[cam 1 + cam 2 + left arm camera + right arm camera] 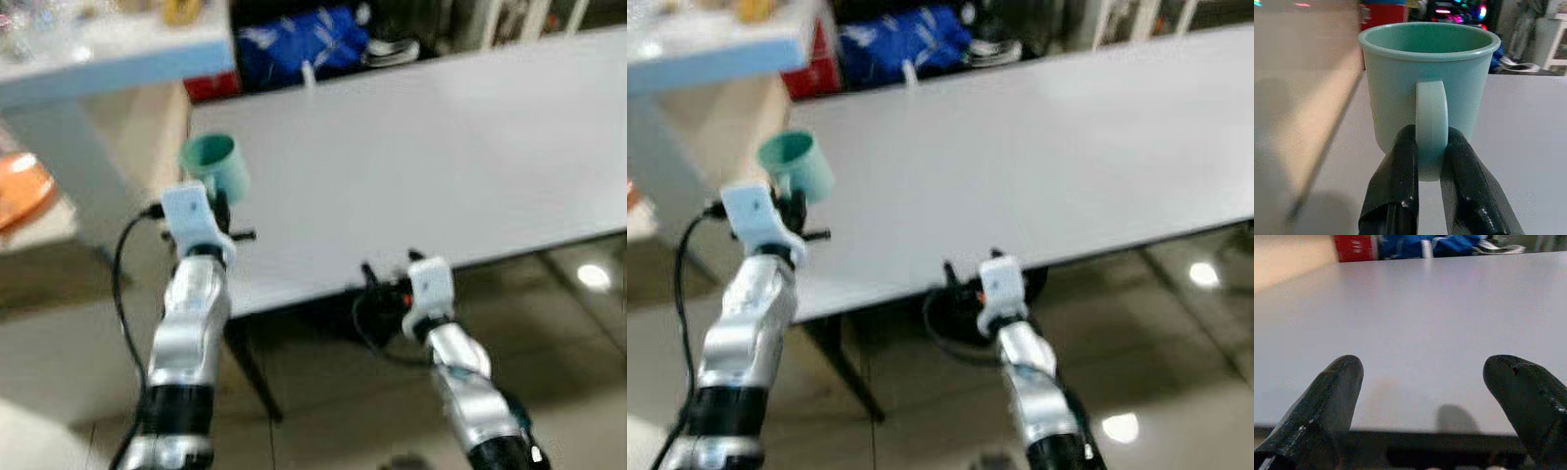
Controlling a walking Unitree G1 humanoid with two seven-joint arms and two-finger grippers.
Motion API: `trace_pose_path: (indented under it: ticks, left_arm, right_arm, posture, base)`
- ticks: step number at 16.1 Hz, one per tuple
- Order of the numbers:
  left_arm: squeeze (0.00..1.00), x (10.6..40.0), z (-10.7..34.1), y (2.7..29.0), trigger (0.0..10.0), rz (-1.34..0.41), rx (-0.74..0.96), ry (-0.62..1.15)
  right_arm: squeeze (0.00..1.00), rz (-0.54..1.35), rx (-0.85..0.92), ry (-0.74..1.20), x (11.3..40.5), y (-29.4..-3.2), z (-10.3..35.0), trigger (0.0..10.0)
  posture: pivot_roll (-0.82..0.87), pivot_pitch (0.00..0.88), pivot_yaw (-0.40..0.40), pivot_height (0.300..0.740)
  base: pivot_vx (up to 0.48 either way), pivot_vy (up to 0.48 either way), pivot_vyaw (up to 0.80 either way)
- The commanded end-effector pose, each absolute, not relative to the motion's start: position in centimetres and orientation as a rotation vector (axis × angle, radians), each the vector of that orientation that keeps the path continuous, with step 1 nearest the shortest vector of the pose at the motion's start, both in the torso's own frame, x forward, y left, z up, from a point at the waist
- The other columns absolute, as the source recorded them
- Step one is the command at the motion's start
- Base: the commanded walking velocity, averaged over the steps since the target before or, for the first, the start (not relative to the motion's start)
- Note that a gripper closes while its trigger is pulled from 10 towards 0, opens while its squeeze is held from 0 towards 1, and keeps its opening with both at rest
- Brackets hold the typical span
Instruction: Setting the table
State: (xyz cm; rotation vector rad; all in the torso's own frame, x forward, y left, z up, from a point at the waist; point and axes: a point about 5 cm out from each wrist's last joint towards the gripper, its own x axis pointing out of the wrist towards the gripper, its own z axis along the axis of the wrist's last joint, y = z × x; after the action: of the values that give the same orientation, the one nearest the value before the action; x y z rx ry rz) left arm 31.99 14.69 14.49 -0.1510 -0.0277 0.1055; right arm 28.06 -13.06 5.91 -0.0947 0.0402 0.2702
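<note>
A pale green mug (216,164) hangs upright over the left end of the white table (441,157). My left gripper (1431,152) is shut on its handle, one black finger (1398,186) on each side. The same mug (1425,83) shows its open, empty mouth in the left wrist view. My right gripper (1422,382) is open, its two fingers (1334,396) spread wide just at the table's near edge with nothing between them. That right arm (431,294) sits low in front of the table.
A blue bag (299,44) and a red box (211,86) lie beyond the table's far edge. At the left stand a light blue counter (108,59) and an orange plate (20,191). Shiny tiled floor (588,284) lies below the table.
</note>
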Motion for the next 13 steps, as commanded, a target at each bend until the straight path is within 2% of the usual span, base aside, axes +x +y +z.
trace_pose_path:
  ticks: [1, 2, 11, 13]
  left_arm:
    - [0.00, 31.97, 14.78, 14.47, 0.0, 0.108, -0.145, -0.048]
    - [0.00, 31.97, 14.80, 14.41, 0.0, 0.111, -0.158, -0.047]
    - [0.00, 32.28, 15.07, 14.48, 0.0, 0.158, -0.148, -0.052]
    - [0.00, 32.43, 14.96, 14.28, 0.0, 0.149, -0.144, -0.040]
  right_arm:
    - [0.00, 0.268, -0.095, 0.050, 27.84, -13.24, 5.74, 10.0]
    - [0.00, 0.268, -0.094, 0.052, 27.77, -13.24, 5.70, 10.0]
    - [0.00, 0.275, -0.094, 0.063, 27.60, -13.11, 5.53, 10.0]
    - [0.00, 0.275, -0.093, 0.064, 27.55, -13.02, 5.50, 10.0]
  posture:
    - [-0.22, 0.000, 0.132, 0.740]
    - [-0.22, 0.000, 0.132, 0.740]
    - [-0.22, 0.000, 0.127, 0.740]
    - [-0.22, 0.000, 0.130, 0.740]
  base:
    - [0.000, 0.000, 0.00]
    - [0.000, 0.000, 0.00]
    - [0.000, -0.422, 0.00]
    - [0.253, -0.405, 0.00]
